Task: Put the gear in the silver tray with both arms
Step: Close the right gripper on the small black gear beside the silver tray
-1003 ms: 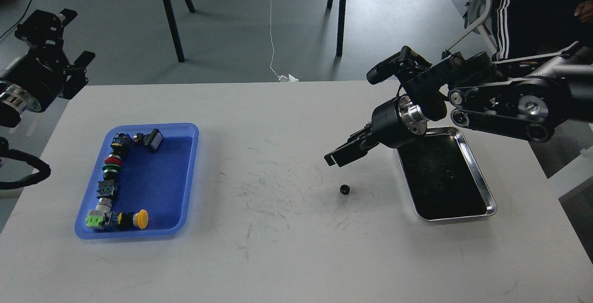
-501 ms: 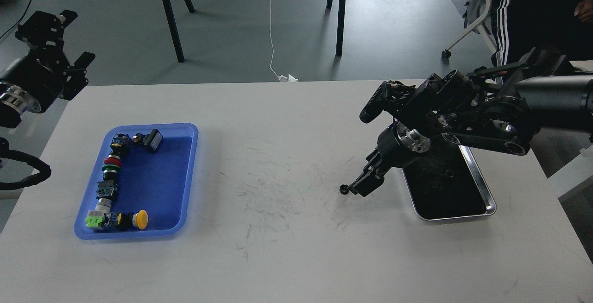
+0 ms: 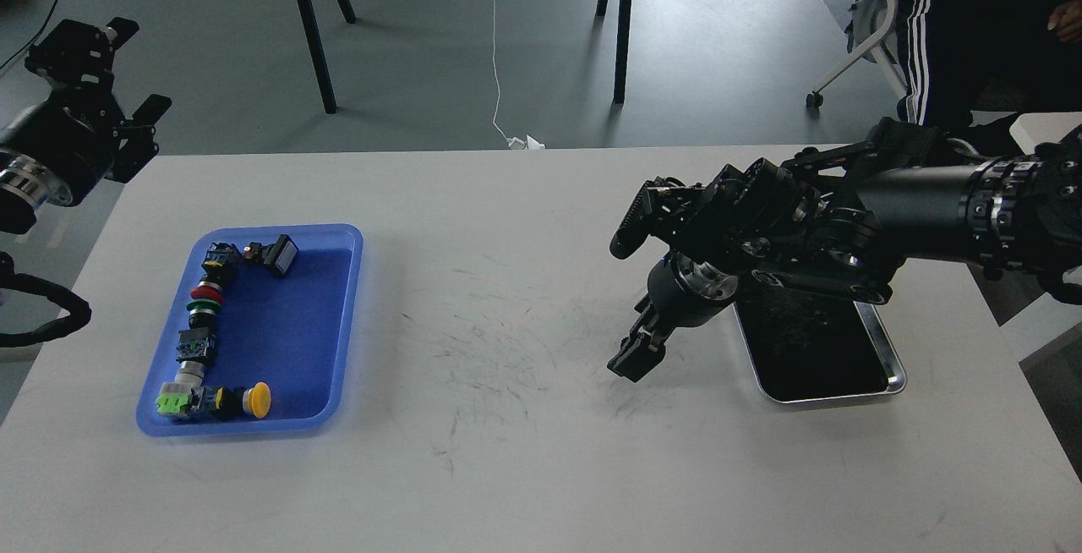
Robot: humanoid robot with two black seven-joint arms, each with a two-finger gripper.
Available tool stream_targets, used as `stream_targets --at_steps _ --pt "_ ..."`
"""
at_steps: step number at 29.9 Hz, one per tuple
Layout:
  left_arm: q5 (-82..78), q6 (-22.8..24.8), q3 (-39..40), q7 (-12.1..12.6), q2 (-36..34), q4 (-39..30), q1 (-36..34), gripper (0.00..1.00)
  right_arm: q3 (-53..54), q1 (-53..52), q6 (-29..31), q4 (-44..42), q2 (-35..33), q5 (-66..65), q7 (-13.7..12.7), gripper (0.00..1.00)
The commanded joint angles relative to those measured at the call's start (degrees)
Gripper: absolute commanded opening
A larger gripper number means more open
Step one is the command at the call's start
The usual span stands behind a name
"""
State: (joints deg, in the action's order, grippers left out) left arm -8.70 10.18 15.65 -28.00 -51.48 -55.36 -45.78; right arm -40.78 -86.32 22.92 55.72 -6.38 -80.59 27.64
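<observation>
R arm (image 3: 921, 213): matte black, thick cylindrical forearm w/ ribbed collar, then a cluster of black link plates w/ round pivot caps and small screws. Black cylindrical wrist w/ silver ring (image 3: 708, 282) just behind the black pronged R tool (image 3: 630, 365). A black rod-shaped part juts out above the wrist. L arm (image 3: 51, 160): black, boxy bracketed L tool (image 3: 127, 71), silver ring behind it, black corrugated cable (image 3: 46, 316) looping below.
</observation>
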Motion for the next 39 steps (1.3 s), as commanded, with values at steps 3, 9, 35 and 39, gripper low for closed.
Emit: stream_targets --at_steps 3,9,35,39 --pt "0.00 -0.08 0.08 0.00 0.24 -0.01 0.17 0.98 -1.23 1.06 -1.03 -1.22 1.11 -0.10 0.31 0.95" --pt "0.43 -0.60 0.08 0.00 0.59 -0.10 0.17 0.98 -1.32 2.29 -1.29 -2.72 1.54 -0.10 0.36 0.90" --pt "0.88 -1.40 0.52 0.00 0.68 -0.01 0.52 0.98 -1.32 3.87 -2.00 -6.06 4.36 -0.10 0.36 0.69" --pt "0.88 -1.40 0.52 0.00 0.68 -0.10 0.87 0.98 -1.32 3.87 -2.00 -5.97 4.36 -0.10 0.36 0.69"
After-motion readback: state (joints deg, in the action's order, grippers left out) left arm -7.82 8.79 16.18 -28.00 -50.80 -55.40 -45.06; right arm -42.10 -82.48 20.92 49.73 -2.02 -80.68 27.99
